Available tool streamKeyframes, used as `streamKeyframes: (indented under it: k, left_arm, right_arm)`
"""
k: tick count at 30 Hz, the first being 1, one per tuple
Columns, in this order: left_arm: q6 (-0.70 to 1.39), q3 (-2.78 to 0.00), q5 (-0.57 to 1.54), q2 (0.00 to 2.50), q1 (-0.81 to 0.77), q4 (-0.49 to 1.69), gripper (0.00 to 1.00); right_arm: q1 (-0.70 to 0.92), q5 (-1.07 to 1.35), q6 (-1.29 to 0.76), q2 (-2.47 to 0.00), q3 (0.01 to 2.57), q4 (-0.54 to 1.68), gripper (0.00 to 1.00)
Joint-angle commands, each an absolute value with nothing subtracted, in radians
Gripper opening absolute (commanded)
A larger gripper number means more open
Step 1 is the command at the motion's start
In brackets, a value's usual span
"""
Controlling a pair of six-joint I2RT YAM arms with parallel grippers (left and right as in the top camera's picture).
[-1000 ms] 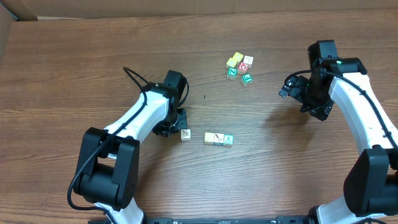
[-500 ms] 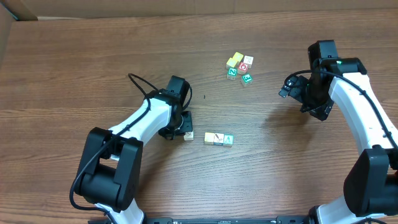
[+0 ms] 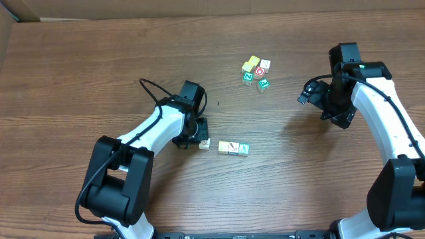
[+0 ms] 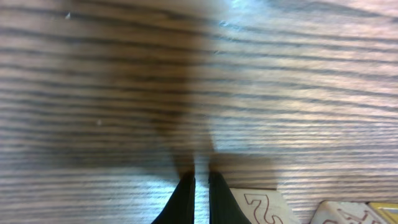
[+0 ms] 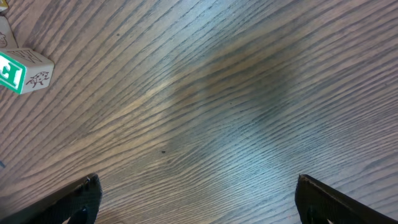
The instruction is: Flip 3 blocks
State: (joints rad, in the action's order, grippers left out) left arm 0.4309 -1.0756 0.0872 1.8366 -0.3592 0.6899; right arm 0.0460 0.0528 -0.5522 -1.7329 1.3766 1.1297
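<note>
A white block [image 3: 204,144] with a brown letter mark lies just right of my left gripper [image 3: 198,133]. In the left wrist view that block [image 4: 266,208] rests against the right finger [image 4: 219,199], and the left gripper [image 4: 201,180] is shut with nothing between its tips. Three more blocks [image 3: 229,147] [image 3: 244,149] lie side by side to the right, and one of them [image 4: 341,214] shows at the left wrist view's bottom edge. My right gripper [image 3: 312,94] hangs open over bare wood at the right, and its fingers [image 5: 81,200] hold nothing.
A cluster of several small cubes lies at the back centre, among them a yellow one [image 3: 251,64], a red-faced one [image 3: 259,72] and a green one [image 3: 263,83]. A green-faced cube [image 5: 22,71] shows at the right wrist view's upper left. A cardboard edge [image 3: 20,10] borders the back left.
My left gripper has slid right and slightly forward, still shut. The white block beside it has shifted a little right toward the row of three. The right arm has not moved.
</note>
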Motion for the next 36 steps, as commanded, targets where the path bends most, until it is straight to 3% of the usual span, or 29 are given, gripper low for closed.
streamKeyframes:
  k: [1, 36]
  left_arm:
    - [0.381, -1.063, 0.113, 1.818, -0.387, 0.675, 0.04]
    - [0.453, -1.063, 0.159, 1.818, -0.425, 0.732, 0.04]
  right_arm:
    - [0.043, 0.054, -0.548, -1.724, 1.388, 1.128, 1.00]
    - [0.043, 0.054, -0.549, -1.724, 1.388, 1.128, 1.00]
